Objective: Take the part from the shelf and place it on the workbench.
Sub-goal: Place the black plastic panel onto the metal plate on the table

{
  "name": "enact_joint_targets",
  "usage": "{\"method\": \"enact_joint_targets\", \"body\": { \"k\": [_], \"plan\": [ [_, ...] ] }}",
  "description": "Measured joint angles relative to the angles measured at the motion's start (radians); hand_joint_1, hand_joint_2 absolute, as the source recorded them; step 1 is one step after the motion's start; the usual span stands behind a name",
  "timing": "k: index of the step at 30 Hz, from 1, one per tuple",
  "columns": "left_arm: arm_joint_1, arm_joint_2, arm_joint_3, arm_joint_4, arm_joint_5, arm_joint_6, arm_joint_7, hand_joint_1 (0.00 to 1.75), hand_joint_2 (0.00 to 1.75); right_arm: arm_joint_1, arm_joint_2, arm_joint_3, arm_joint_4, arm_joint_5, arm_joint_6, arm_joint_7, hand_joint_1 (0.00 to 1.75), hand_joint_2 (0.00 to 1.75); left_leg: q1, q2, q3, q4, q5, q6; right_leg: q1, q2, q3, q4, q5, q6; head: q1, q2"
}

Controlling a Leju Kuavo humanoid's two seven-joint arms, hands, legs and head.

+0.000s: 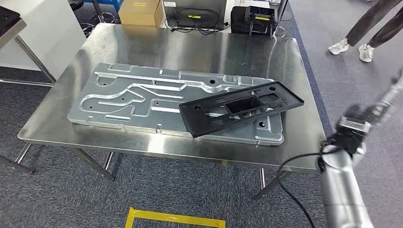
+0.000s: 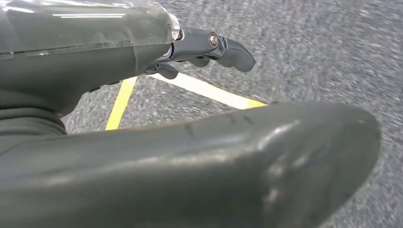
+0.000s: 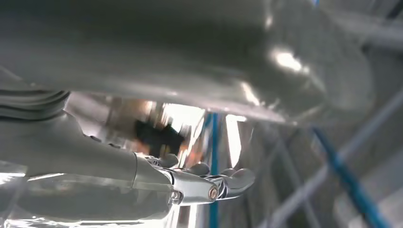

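The black part lies tilted across the silver plate on the steel worktop, its right corner past the plate's edge. Bare steel rings both. Left hand and right hand hold nothing, fingers apart.

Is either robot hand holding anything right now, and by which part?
Nothing is held. The left hand and right hand are empty; the black part lies on the workbench.

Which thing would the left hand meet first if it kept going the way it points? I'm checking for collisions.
Probably the grey carpeted floor: the left hand points out over it, near a yellow tape line, with nothing between. Depth is unclear.
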Motion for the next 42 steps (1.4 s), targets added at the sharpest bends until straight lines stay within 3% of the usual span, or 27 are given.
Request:
{"method": "enact_joint_targets", "body": {
  "k": [1, 3, 5, 8, 10, 13, 14, 15, 16, 19, 21, 24, 25, 27, 29, 30, 31, 32, 34, 36, 39, 41, 42],
  "plan": [
    [0.003, -0.001, 0.0, 0.0, -0.001, -0.001, -0.002, 0.0, 0.0, 0.049, -0.014, -0.047, -0.053, -0.007, -0.001, 0.0, 0.0, 0.0, 0.0, 0.001, 0.002, 0.002, -0.004, -0.002, -0.003, -0.001, 0.014, -0.033, 0.027, 0.003, 0.0, 0.0],
    [0.004, -0.002, 0.0, 0.0, -0.001, -0.004, -0.005, 0.0, 0.0, 0.126, -0.033, -0.121, -0.14, -0.008, -0.001, 0.0, 0.0, 0.0, -0.001, 0.005, 0.008, 0.008, -0.013, -0.01, -0.009, -0.004, 0.083, -0.17, 0.094, 0.005, 0.0, 0.0],
    [0.0, -0.002, 0.0, 0.001, -0.001, -0.006, -0.007, 0.0, 0.0, 0.176, -0.046, -0.174, -0.2, -0.007, -0.001, 0.0, 0.0, 0.0, -0.005, 0.009, 0.011, 0.013, -0.024, -0.021, -0.008, -0.002, 0.13, -0.262, 0.124, -0.004, 0.0, 0.0],
    [-0.005, -0.002, 0.001, 0.001, -0.002, -0.007, -0.008, 0.0, 0.0, 0.219, -0.056, -0.22, -0.254, -0.006, 0.001, 0.0, 0.0, 0.0, -0.007, 0.014, 0.016, 0.011, -0.031, -0.036, -0.005, 0.003, 0.135, -0.272, 0.125, -0.027, 0.0, 0.0],
    [-0.007, -0.002, 0.001, 0.001, -0.002, -0.009, -0.009, 0.0, 0.0, 0.233, -0.059, -0.236, -0.278, 0.011, 0.001, 0.0, 0.0, 0.0, -0.006, 0.017, 0.006, 0.046, -0.06, -0.046, -0.008, 0.003, 0.137, -0.276, 0.128, -0.042, 0.0, 0.0],
    [-0.008, -0.002, 0.001, 0.001, -0.001, -0.017, -0.01, 0.0, 0.0, 0.246, -0.056, -0.249, -0.292, 0.07, 0.001, 0.0, 0.0, 0.0, -0.004, 0.019, -0.069, 0.228, -0.163, -0.053, -0.003, 0.001, 0.137, -0.277, 0.128, -0.056, 0.0, 0.0],
    [-0.008, -0.002, 0.001, 0.001, 0.0, -0.021, -0.011, 0.0, 0.0, 0.252, -0.054, -0.253, -0.293, 0.09, 0.001, 0.0, 0.0, 0.0, -0.004, 0.019, -0.092, 0.283, -0.184, -0.053, -0.001, 0.0, 0.137, -0.277, 0.128, -0.057, 0.0, 0.0],
    [-0.008, -0.003, 0.002, 0.001, 0.001, -0.024, -0.013, 0.0, 0.0, 0.259, -0.051, -0.258, -0.292, 0.111, 0.001, 0.0, 0.0, 0.0, -0.004, 0.019, -0.101, 0.306, -0.185, -0.051, 0.002, 0.0, 0.137, -0.276, 0.128, -0.058, 0.0, 0.0],
    [-0.008, -0.003, 0.003, 0.001, 0.002, -0.026, -0.017, 0.0, 0.0, 0.265, -0.047, -0.263, -0.291, 0.132, 0.001, 0.0, 0.0, 0.0, -0.005, 0.019, -0.091, 0.288, -0.167, -0.047, 0.005, 0.0, 0.138, -0.276, 0.128, -0.059, 0.0, 0.0],
    [-0.012, -0.002, 0.011, 0.001, 0.003, -0.031, -0.029, 0.0, 0.0, 0.283, -0.038, -0.282, -0.284, 0.188, 0.001, 0.0, 0.0, 0.0, -0.014, 0.02, 0.012, 0.087, -0.075, -0.021, 0.013, -0.001, 0.141, -0.275, 0.13, -0.058, 0.0, 0.0],
    [-0.014, -0.001, 0.017, 0.001, 0.004, -0.035, -0.033, 0.0, 0.0, 0.29, -0.032, -0.292, -0.277, 0.205, 0.002, 0.0, 0.0, 0.0, -0.021, 0.02, 0.048, 0.011, -0.047, -0.009, 0.011, -0.001, 0.141, -0.275, 0.134, -0.052, 0.0, 0.0],
    [-0.014, -0.002, 0.021, 0.001, 0.007, -0.043, -0.036, 0.0, 0.0, 0.307, -0.024, -0.307, -0.266, 0.211, 0.005, 0.0, 0.0, 0.0, -0.025, 0.018, 0.049, -0.006, -0.029, -0.004, 0.004, -0.001, 0.138, -0.276, 0.139, -0.036, 0.0, 0.0],
    [-0.014, -0.002, 0.023, 0.002, 0.008, -0.046, -0.037, 0.0, 0.0, 0.314, -0.023, -0.314, -0.261, 0.214, 0.011, 0.0, 0.0, 0.0, -0.023, 0.019, 0.048, -0.014, -0.021, 0.0, 0.003, -0.001, 0.135, -0.268, 0.128, -0.031, 0.0, 0.0],
    [-0.015, -0.003, 0.027, 0.002, 0.013, -0.054, -0.038, 0.0, 0.0, 0.327, -0.02, -0.329, -0.251, 0.228, 0.028, 0.0, 0.0, 0.0, -0.016, 0.022, 0.039, -0.026, -0.003, 0.007, 0.0, 0.0, 0.108, -0.197, 0.062, -0.02, 0.0, 0.0],
    [-0.016, -0.004, 0.032, 0.002, 0.019, -0.061, -0.04, 0.0, 0.0, 0.339, -0.015, -0.337, -0.24, 0.258, 0.049, 0.004, 0.0, 0.0, -0.015, 0.024, 0.023, -0.025, 0.007, 0.009, -0.006, 0.0, 0.069, -0.076, -0.019, -0.01, 0.0, 0.0],
    [-0.015, -0.006, 0.034, 0.002, 0.023, -0.064, -0.041, 0.0, 0.0, 0.348, -0.01, -0.338, -0.233, 0.279, 0.059, 0.008, 0.0, 0.0, -0.015, 0.025, 0.015, -0.024, 0.012, 0.008, -0.008, -0.001, 0.06, -0.033, -0.039, -0.006, 0.0, 0.0],
    [-0.015, -0.007, 0.038, 0.002, 0.026, -0.068, -0.043, 0.0, 0.0, 0.36, -0.001, -0.343, -0.224, 0.309, 0.074, 0.018, 0.0, 0.0, -0.014, 0.026, 0.006, -0.02, 0.016, 0.006, -0.011, -0.001, 0.069, -0.024, -0.037, -0.002, 0.0, 0.0],
    [-0.015, -0.009, 0.042, 0.002, 0.031, -0.073, -0.044, 0.0, 0.0, 0.372, 0.01, -0.349, -0.21, 0.339, 0.091, 0.026, 0.0, 0.0, -0.012, 0.026, -0.004, -0.016, 0.02, 0.003, -0.014, -0.002, 0.096, -0.049, -0.018, 0.001, 0.0, 0.0],
    [-0.015, -0.013, 0.05, 0.002, 0.039, -0.079, -0.046, 0.0, 0.0, 0.395, 0.039, -0.374, -0.164, 0.381, 0.13, 0.026, 0.0, 0.0, -0.008, 0.025, -0.021, -0.004, 0.027, -0.005, -0.019, -0.003, 0.189, -0.181, 0.027, 0.006, 0.0, 0.0],
    [-0.013, -0.015, 0.056, 0.002, 0.042, -0.083, -0.047, 0.0, 0.0, 0.414, 0.072, -0.417, -0.095, 0.388, 0.176, 0.008, 0.0, 0.0, -0.009, 0.021, -0.03, 0.005, 0.034, -0.017, -0.016, -0.001, 0.249, -0.28, 0.041, -0.002, 0.0, 0.0],
    [-0.009, -0.017, 0.068, 0.002, 0.049, -0.085, -0.05, 0.0, 0.0, 0.434, 0.117, -0.511, 0.032, 0.374, 0.258, 0.001, 0.0, 0.0, -0.008, 0.016, -0.034, 0.006, 0.047, -0.037, -0.01, 0.0, 0.251, -0.298, 0.049, -0.025, 0.0, 0.0],
    [-0.003, -0.018, 0.074, 0.002, 0.053, -0.086, -0.052, 0.0, 0.0, 0.444, 0.142, -0.574, 0.117, 0.379, 0.3, 0.001, 0.0, 0.0, -0.005, 0.016, -0.047, 0.031, 0.014, -0.048, -0.01, -0.004, 0.237, -0.301, 0.064, -0.043, 0.0, 0.0],
    [-0.002, -0.019, 0.076, 0.002, 0.055, -0.087, -0.053, 0.0, 0.0, 0.448, 0.151, -0.601, 0.158, 0.391, 0.312, 0.0, 0.0, 0.0, -0.003, 0.017, -0.062, 0.072, -0.029, -0.052, -0.011, -0.006, 0.226, -0.303, 0.074, -0.051, 0.0, 0.0]
  ]
}}
